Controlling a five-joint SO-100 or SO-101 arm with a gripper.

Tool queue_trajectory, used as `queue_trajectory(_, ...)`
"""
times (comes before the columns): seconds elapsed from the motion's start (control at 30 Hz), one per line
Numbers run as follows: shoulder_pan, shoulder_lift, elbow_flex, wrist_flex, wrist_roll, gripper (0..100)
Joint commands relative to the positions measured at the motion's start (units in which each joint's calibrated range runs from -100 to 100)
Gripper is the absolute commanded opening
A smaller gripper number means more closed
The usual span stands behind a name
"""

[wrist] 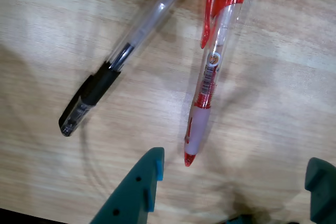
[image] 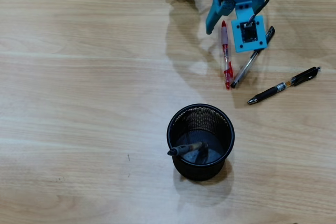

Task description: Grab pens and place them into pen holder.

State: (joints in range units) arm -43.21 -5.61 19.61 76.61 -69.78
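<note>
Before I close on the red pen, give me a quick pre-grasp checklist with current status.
1. Gripper open: ok, fingers spread in the wrist view.
2. Red pen between the fingers: ok, its tip lies in the gap.
3. Clear-barrel black pen outside the gap: ok, though its far end nearly meets the red pen.
4. Pen holder upright, with room: ok, one pen inside.
5. Third loose pen clear of the path: ok.
6. Gripper height above table: cannot tell.

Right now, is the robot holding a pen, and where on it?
No, nothing is held. The gripper is open above the table, with the red pen's tip between its fingers but untouched.
</note>
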Motion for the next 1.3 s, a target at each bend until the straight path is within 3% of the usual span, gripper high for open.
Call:
queue_trajectory(0.0,1.28,2.08,-2.23,-0.94,-0.54,30)
queue_trajectory(0.4,1.28,4.46,18.58,-33.01,-1.06,30)
queue_trajectory(0.67,0.73,4.46,22.2,-33.01,-3.68,29)
queue_trajectory(0.97,0.92,4.38,22.38,-32.83,-3.68,6)
queue_trajectory(1.27,0.82,4.38,22.47,-32.74,-3.62,2)
